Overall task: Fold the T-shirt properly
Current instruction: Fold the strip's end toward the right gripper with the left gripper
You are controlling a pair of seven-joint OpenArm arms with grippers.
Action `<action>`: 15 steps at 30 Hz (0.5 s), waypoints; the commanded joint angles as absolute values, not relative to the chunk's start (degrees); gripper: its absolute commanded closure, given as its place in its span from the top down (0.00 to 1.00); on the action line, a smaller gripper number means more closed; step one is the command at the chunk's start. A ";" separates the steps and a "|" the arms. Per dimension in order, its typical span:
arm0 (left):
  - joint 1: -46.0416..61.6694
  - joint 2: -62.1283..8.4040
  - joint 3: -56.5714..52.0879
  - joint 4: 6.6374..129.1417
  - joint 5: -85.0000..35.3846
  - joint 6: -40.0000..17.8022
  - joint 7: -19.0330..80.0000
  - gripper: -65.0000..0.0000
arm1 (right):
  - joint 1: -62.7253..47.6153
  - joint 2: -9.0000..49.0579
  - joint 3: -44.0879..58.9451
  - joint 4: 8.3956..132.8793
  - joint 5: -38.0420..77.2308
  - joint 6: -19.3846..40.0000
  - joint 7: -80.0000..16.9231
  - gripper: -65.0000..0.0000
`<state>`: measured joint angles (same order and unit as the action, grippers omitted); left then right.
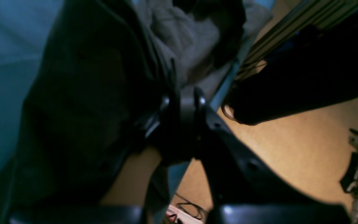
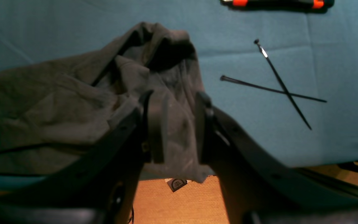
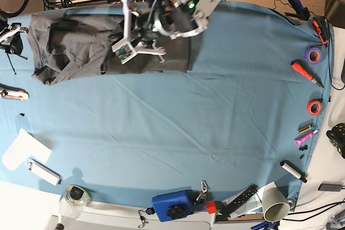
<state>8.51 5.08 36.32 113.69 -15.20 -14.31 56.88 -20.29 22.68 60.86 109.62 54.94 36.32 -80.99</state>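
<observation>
The dark charcoal T-shirt lies wrinkled along the far left of the blue table cloth. In the left wrist view my left gripper is shut on a fold of the T-shirt, which hangs dark to its left beside the table edge. Its arm reaches over the shirt from the back. My right gripper is at the shirt's left end. Its jaws stand apart with loose fabric showing in the gap. It shows at the left edge of the base view.
Two crossed black zip ties and an orange-handled tool lie on the cloth near the right gripper. Tape rolls, screwdrivers, a blue device, a cup and a jar line the edges.
</observation>
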 commanded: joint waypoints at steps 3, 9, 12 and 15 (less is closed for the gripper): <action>5.91 6.85 36.53 111.24 -16.21 -14.44 55.48 0.00 | -20.32 23.97 61.45 110.52 55.44 36.62 -79.90 0.24; 3.95 6.85 36.53 109.91 -16.25 -14.44 54.76 0.00 | -20.29 23.97 61.45 110.52 55.46 36.62 -79.85 0.24; 3.95 6.85 36.53 109.71 -16.25 -14.46 52.90 0.00 | -20.29 23.97 61.45 110.52 55.44 36.64 -79.83 0.24; 3.95 6.94 36.53 109.73 -16.25 -14.52 50.24 0.00 | -20.32 23.94 61.45 110.52 55.42 36.64 -79.83 0.24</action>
